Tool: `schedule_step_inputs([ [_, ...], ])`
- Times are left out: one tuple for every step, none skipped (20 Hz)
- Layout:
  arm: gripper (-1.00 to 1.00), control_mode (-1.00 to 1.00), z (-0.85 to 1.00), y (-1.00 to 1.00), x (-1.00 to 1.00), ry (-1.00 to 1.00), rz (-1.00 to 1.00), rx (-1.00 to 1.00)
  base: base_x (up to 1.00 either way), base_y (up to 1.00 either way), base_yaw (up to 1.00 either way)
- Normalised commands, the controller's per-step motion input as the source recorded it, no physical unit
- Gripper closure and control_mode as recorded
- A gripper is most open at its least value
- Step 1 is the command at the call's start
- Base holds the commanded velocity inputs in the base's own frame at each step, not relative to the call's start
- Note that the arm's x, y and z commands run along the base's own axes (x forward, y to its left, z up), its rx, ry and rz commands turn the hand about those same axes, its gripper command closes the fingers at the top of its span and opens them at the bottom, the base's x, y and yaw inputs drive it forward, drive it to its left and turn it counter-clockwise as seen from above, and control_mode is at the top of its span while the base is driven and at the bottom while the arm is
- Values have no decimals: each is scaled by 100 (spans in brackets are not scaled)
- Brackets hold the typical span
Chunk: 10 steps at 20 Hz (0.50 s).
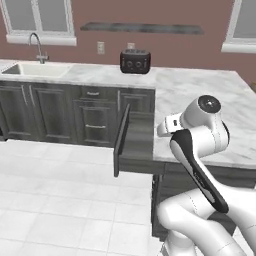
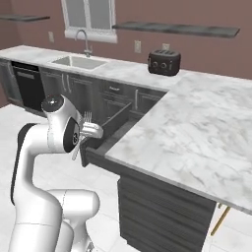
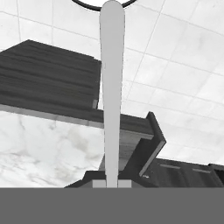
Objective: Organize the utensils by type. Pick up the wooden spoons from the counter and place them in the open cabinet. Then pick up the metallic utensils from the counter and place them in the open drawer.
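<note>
Over on the left the sink sits in the white marble counter, a window above it on the reddish-brown wall. Nearer me, the gripper is clamped tight on the silver fork, tines up and handle pointing down, and I'd guess it is carried upright like that to clear the drawer's front edge before being lowered in. The fork hangs just beside the near corner of the open drawer, not yet over its inside as far as I can judge. Farther right, a dark toaster stands at the wall, well apart from the arm, and pale floor tiles run below.
</note>
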Motion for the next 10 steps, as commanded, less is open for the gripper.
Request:
schedule_step_inputs([
  [100,100,0,0,0,0,0,0,37,24,-30],
  [100,100,0,0,0,0,0,0,38,26,-30],
  [100,100,0,0,0,0,0,0,38,31,-30],
  [100,100,0,0,0,0,0,0,41,32,-29],
  [100,100,0,0,0,0,0,0,43,34,-29],
  [100,100,0,0,0,0,0,0,43,36,-27],
  [100,100,0,0,0,0,0,0,46,40,-27],
  [100,100,0,0,0,0,0,0,45,43,-26],
  [100,100,0,0,0,0,0,0,47,44,-25],
  [100,100,0,0,0,0,0,0,47,46,-25],
])
